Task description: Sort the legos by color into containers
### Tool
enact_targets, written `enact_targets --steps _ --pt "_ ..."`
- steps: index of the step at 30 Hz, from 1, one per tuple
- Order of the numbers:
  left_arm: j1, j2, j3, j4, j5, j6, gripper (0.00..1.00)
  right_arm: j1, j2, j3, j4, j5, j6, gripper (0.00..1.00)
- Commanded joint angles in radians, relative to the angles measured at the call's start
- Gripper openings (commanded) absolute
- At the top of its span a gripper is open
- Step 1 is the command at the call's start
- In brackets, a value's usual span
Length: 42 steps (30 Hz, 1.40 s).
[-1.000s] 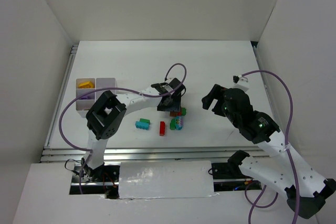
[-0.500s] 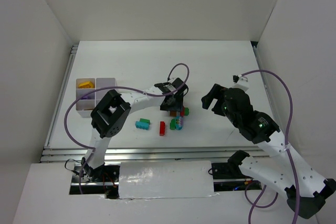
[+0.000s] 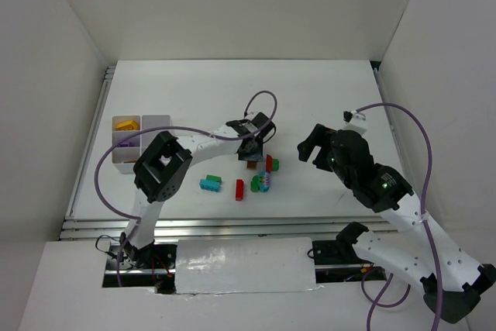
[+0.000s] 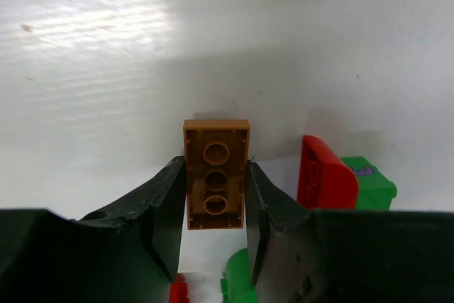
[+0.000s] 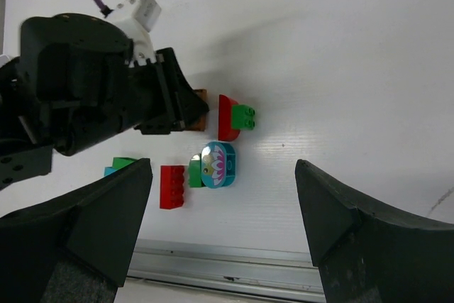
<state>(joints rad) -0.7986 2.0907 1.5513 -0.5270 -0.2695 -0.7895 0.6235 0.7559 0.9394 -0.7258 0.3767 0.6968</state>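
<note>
My left gripper is shut on an orange studded brick, which shows underside up between the fingers, just above the table. Beside it are a red brick and a green brick. My right gripper is open and empty, high above the pile. Below it lie a red arch brick, a green brick, a teal oval brick, a red studded brick and a teal-and-green brick. The white tray at the left holds a yellow brick.
White walls close the table on the left, back and right. A metal rail runs along the near edge. Purple cables loop over both arms.
The left arm's elbow has swung a little to the right. The left gripper has stayed over the brick pile and shifted slightly towards the back. The right arm has not moved.
</note>
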Motion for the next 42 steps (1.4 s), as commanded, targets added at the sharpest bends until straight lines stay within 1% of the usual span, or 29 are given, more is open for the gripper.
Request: enact_targets --steps 1,2,3,5,6,7,8,9,10,11,13,14,15,16,17,19,20,23,26,27,31,32,33,36,42 --pt "0.074 -0.165 -0.045 0.068 -0.036 -0.008 0.0 -0.004 -0.004 -0.011 0.046 0.002 -0.014 0.89" --pt "0.096 -0.211 -0.104 0.096 -0.034 -0.016 0.0 -0.002 -0.003 -0.014 0.046 0.002 -0.014 0.89" --pt "0.139 -0.315 -0.135 0.135 -0.048 -0.037 0.0 -0.002 -0.003 -0.017 0.046 0.001 -0.014 0.89" --pt "0.185 -0.417 -0.219 0.154 -0.066 -0.071 0.0 -0.005 -0.004 -0.024 0.049 -0.001 -0.016 0.89" --pt "0.235 -0.469 -0.25 0.159 -0.077 -0.089 0.0 -0.007 -0.006 -0.027 0.052 -0.005 -0.016 0.89" --pt "0.264 -0.568 -0.278 0.154 -0.098 -0.135 0.0 -0.01 -0.006 -0.03 0.057 -0.009 -0.016 0.89" --pt "0.329 -0.615 -0.339 0.15 -0.108 -0.158 0.0 -0.011 -0.007 -0.036 0.06 -0.013 -0.014 0.89" --pt "0.367 -0.664 -0.373 0.145 -0.114 -0.178 0.0 -0.01 -0.007 -0.037 0.063 -0.025 -0.014 0.89" --pt "0.41 -0.749 -0.429 0.131 -0.109 -0.21 0.0 -0.011 -0.009 -0.04 0.071 -0.031 -0.013 0.89" --pt "0.497 -0.786 -0.453 0.115 -0.108 -0.226 0.0 -0.013 -0.009 -0.047 0.074 -0.036 -0.013 0.89" --pt "0.594 -0.892 -0.497 0.088 -0.105 -0.254 0.0 -0.015 -0.009 -0.051 0.086 -0.051 -0.013 0.89" --pt "0.642 -0.921 -0.535 0.07 -0.096 -0.258 0.0 -0.015 -0.01 -0.056 0.089 -0.055 -0.011 0.89" --pt "0.735 -0.973 -0.554 0.067 -0.088 -0.255 0.0 -0.016 -0.009 -0.056 0.092 -0.058 -0.011 0.89" --pt "0.777 -0.994 -0.578 0.058 -0.076 -0.257 0.0 -0.016 -0.009 -0.059 0.097 -0.064 -0.011 0.89" --pt "0.864 -1.012 -0.592 0.035 -0.057 -0.261 0.0 -0.016 -0.009 -0.063 0.101 -0.065 -0.011 0.89" --pt "0.933 -1.055 -0.629 0.024 -0.04 -0.269 0.0 -0.018 -0.007 -0.068 0.114 -0.071 -0.011 0.89" --pt "0.996 -1.066 -0.646 0.024 -0.03 -0.271 0.0 -0.018 -0.006 -0.07 0.118 -0.082 -0.011 0.89" --pt "1.091 -1.084 -0.707 0.074 0.042 -0.266 0.0 -0.016 0.002 -0.074 0.132 -0.108 -0.008 0.89" --pt "1.151 -1.055 -0.747 0.117 0.101 -0.277 0.0 -0.016 0.006 -0.077 0.141 -0.125 -0.01 0.89" --pt "1.159 -1.04 -0.764 0.151 0.133 -0.277 0.0 -0.016 0.003 -0.077 0.143 -0.125 -0.011 0.89" --pt "1.171 -1.02 -0.792 0.205 0.165 -0.29 0.0 -0.016 -0.003 -0.083 0.143 -0.121 -0.025 0.89" --pt "1.171 -1.02 -0.8 0.219 0.17 -0.295 0.01 -0.018 -0.003 -0.085 0.144 -0.121 -0.026 0.89" --pt "1.171 -1.021 -0.813 0.24 0.173 -0.3 0.04 -0.018 -0.004 -0.088 0.146 -0.121 -0.028 0.89" --pt "1.173 -1.012 -0.829 0.246 0.173 -0.312 0.1 -0.016 0.002 -0.093 0.154 -0.131 -0.029 0.89" --pt "1.177 -1.02 -0.867 0.255 0.156 -0.323 0.12 -0.016 0.01 -0.099 0.163 -0.137 -0.033 0.89"
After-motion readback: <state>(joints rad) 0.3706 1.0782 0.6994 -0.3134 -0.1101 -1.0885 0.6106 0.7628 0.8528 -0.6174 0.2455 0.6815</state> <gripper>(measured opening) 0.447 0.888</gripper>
